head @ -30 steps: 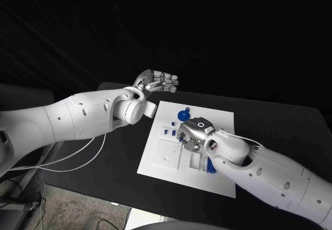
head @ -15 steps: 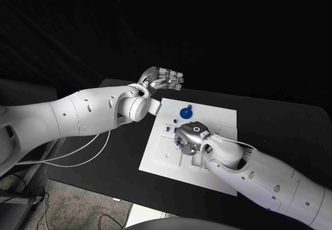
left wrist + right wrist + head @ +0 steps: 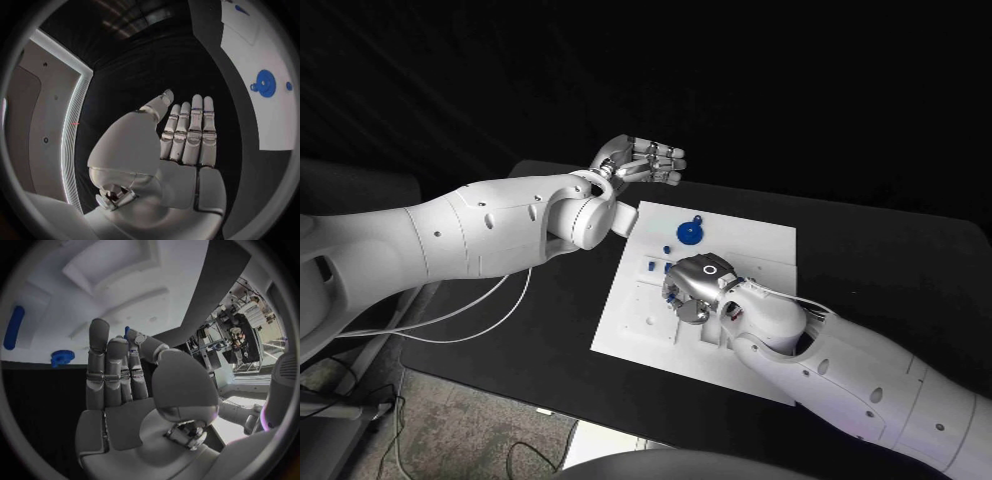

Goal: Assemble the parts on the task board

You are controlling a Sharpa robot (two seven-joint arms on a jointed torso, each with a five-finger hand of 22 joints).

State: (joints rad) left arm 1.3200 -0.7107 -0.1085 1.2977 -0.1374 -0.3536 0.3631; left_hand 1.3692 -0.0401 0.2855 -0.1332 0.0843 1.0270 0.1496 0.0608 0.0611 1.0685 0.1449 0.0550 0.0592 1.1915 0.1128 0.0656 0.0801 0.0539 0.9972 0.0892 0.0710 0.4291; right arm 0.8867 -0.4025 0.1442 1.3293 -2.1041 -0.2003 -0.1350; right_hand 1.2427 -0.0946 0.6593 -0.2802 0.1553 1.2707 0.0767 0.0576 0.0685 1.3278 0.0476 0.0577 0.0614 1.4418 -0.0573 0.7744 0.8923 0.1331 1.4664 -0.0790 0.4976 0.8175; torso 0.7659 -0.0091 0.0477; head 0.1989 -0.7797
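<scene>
My right hand (image 3: 700, 281) pinched a small blue part (image 3: 127, 333) at its fingertips over the task board (image 3: 762, 245); my left hand (image 3: 642, 160) hovered open. Seating demanded vertical alignment, probably.

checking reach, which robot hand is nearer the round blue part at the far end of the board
Right. The right robot hand sits over the task board just short of the round blue part; the left robot hand hovers beyond the board's far edge, off it.
</scene>
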